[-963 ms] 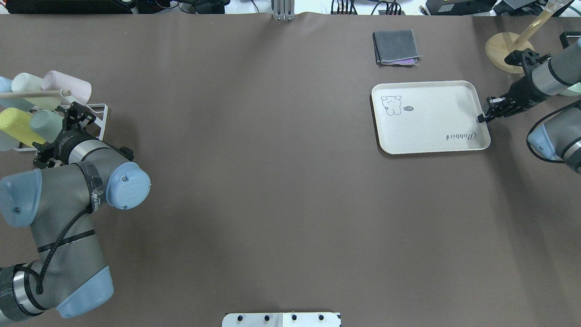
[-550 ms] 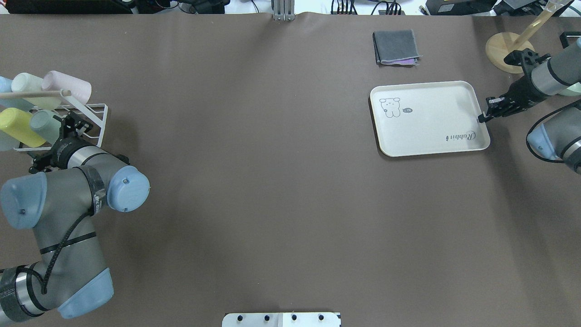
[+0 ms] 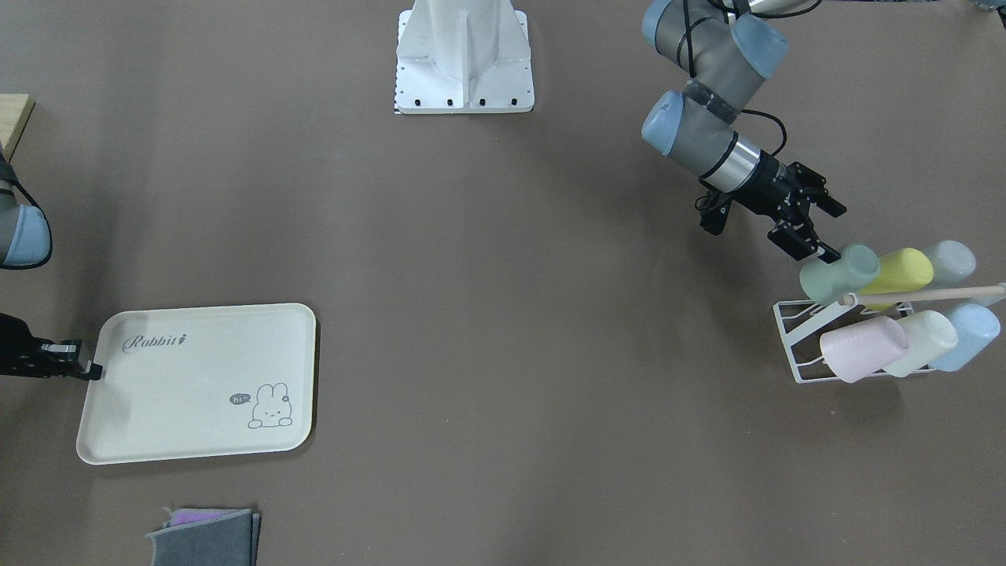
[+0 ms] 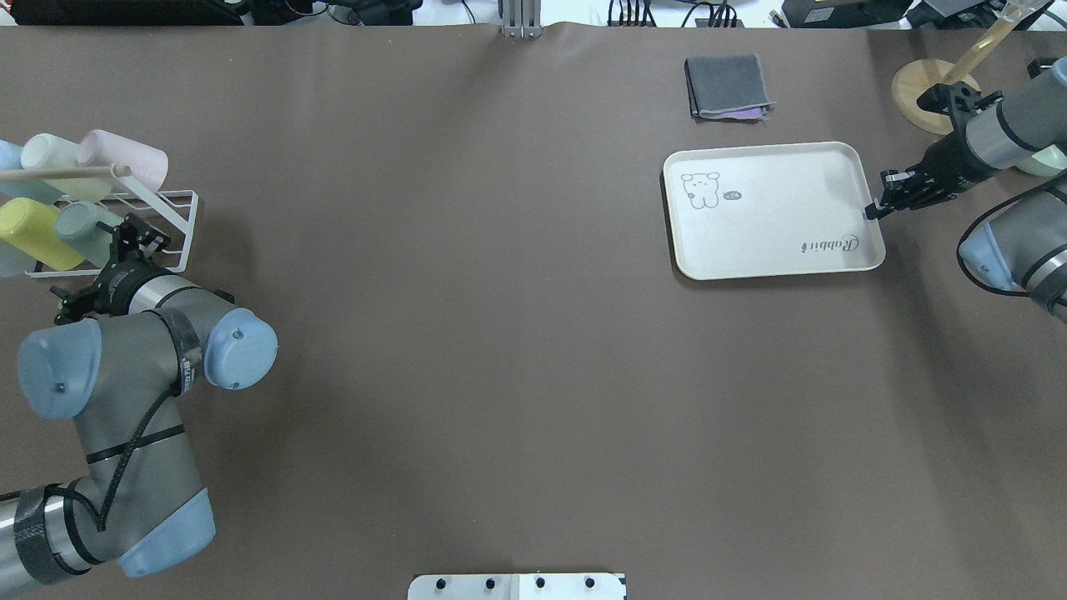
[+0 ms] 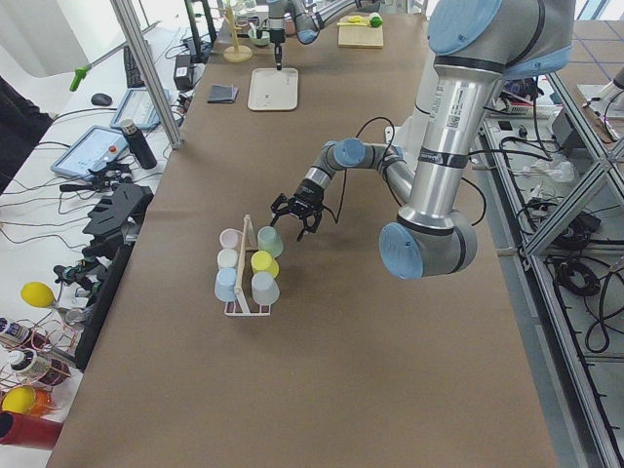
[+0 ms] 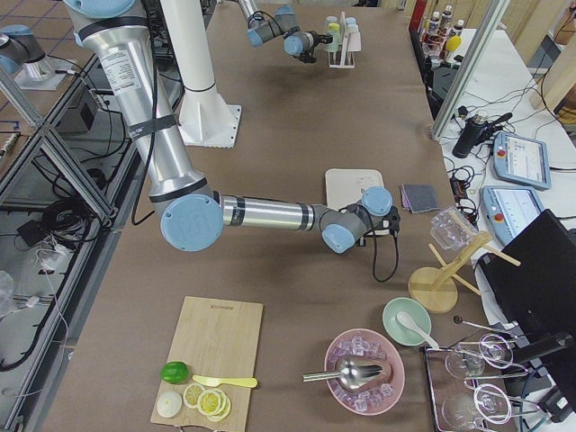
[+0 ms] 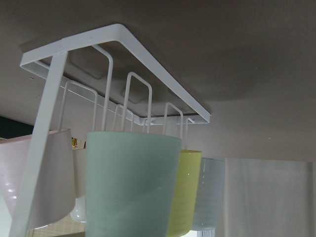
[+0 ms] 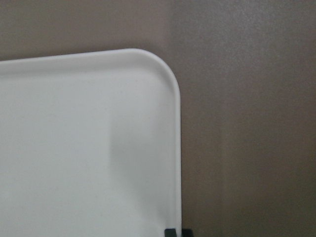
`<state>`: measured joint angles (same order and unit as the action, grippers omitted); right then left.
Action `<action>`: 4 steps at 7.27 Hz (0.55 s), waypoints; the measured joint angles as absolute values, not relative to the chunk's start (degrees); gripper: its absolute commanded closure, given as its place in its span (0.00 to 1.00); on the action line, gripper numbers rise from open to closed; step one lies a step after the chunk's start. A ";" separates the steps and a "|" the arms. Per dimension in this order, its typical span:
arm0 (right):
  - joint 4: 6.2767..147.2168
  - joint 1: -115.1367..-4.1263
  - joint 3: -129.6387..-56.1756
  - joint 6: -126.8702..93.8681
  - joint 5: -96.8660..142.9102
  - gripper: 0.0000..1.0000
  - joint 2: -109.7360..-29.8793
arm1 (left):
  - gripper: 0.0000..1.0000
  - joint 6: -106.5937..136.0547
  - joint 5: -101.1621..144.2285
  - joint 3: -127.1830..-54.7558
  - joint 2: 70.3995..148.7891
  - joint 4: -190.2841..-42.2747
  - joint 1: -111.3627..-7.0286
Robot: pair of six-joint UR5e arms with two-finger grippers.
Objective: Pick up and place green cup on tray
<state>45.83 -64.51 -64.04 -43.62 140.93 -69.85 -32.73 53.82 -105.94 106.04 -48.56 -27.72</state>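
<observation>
The mint-green cup (image 4: 82,228) stands upside down on the white wire rack (image 4: 173,223), next to a yellow cup (image 4: 32,233). Its side faces my left gripper (image 3: 819,229), which is open just short of the cup (image 3: 839,272); one finger sits close by its base. In the left wrist view the green cup (image 7: 132,183) fills the foreground. The cream tray (image 4: 771,208) with "Rabbit" script lies at the right. My right gripper (image 4: 872,211) is shut on the tray's right rim (image 8: 177,163), its fingertips straddling the edge.
Pink (image 3: 863,349), pale cream (image 3: 921,343) and blue (image 3: 968,336) cups also stand on the rack under a wooden rod (image 3: 927,295). A folded grey cloth (image 4: 727,86) and a round wooden stand (image 4: 924,93) sit beyond the tray. The robot's base plate (image 4: 517,586) is at the near edge.
The tray has slid left and slightly away, with the right gripper at its rim. The left gripper has shifted a little toward the robot, beside the rack.
</observation>
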 measured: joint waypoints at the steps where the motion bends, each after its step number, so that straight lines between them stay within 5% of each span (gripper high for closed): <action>1: 45.89 -63.62 -65.95 -46.69 141.35 1.00 -69.31 | 0.02 -32.80 53.78 -105.57 106.07 -49.73 -27.38; 4: 46.19 -58.01 -70.94 -59.61 140.76 1.00 -63.91 | 0.02 -32.97 53.55 -105.25 105.80 -52.00 -26.80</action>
